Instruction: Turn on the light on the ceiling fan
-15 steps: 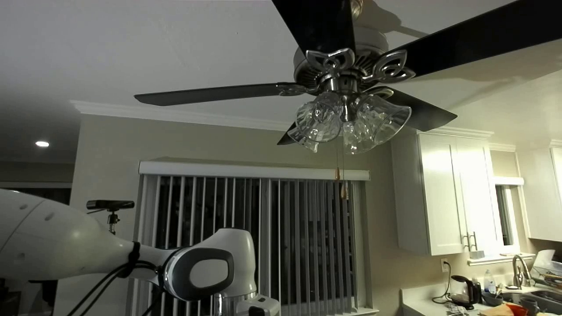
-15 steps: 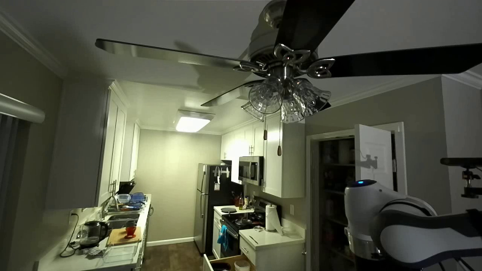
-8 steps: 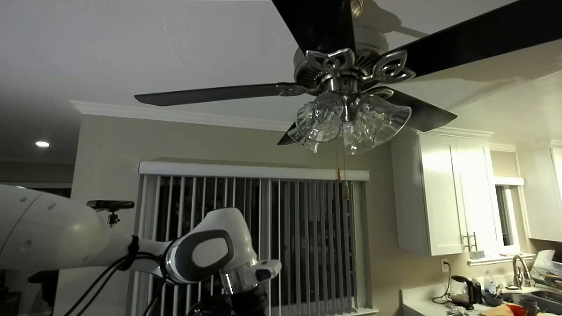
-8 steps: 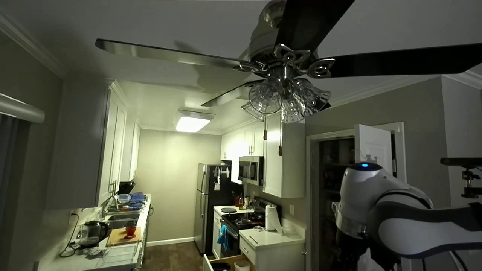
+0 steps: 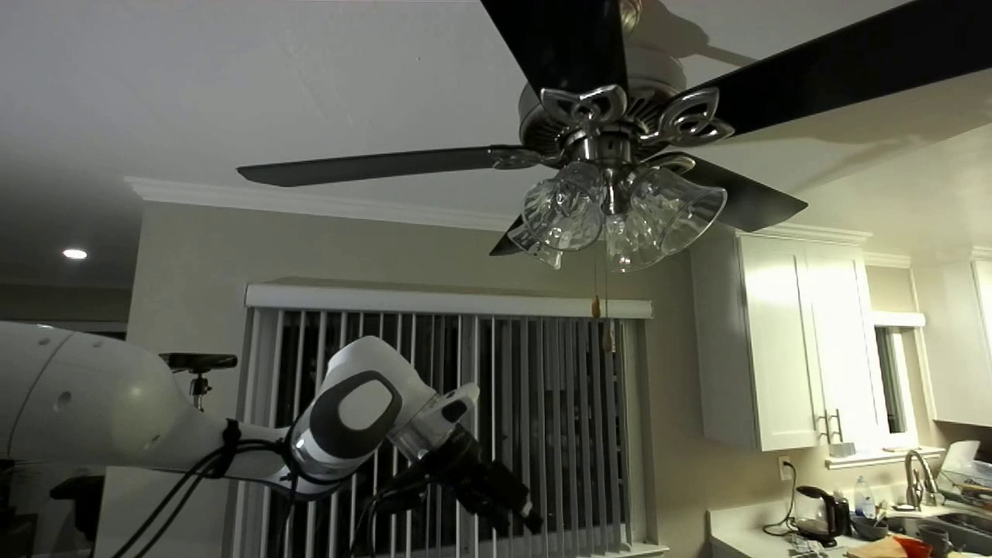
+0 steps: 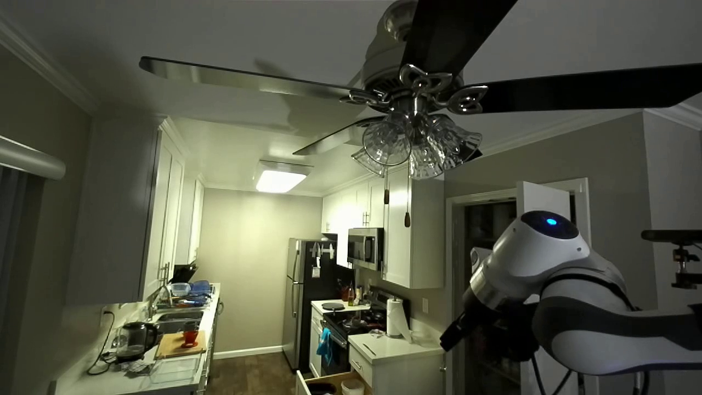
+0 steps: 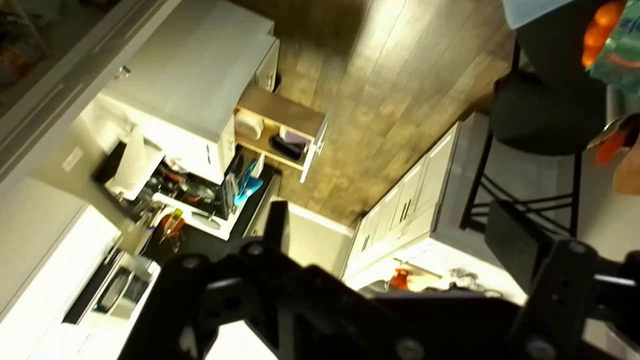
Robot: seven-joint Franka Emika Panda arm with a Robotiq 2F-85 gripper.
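1. Black fingers stand wide apart on the hand; the wrist view alone shows that gap clearly.
2. From the white arm the hand tips downward, seen before vertical blinds in an exterior view.
3. Two pull chains hang higher up, apart from the hand, in both exterior views.
4. Above their ends sits the light, a cluster of clear, ribbed glass shades, unlit, beneath the chrome hub of the ceiling fan; both exterior views show it.
5. Into an open drawer the wrist view looks from above, with a white tub and dark items inside; an exterior view catches that drawer cut off at the bottom edge.
6. Both a dark chair and, at the right edge, a green bag appear only in the wrist view.
7. Lit, a ceiling panel glows beyond the ceiling fan in an exterior view.
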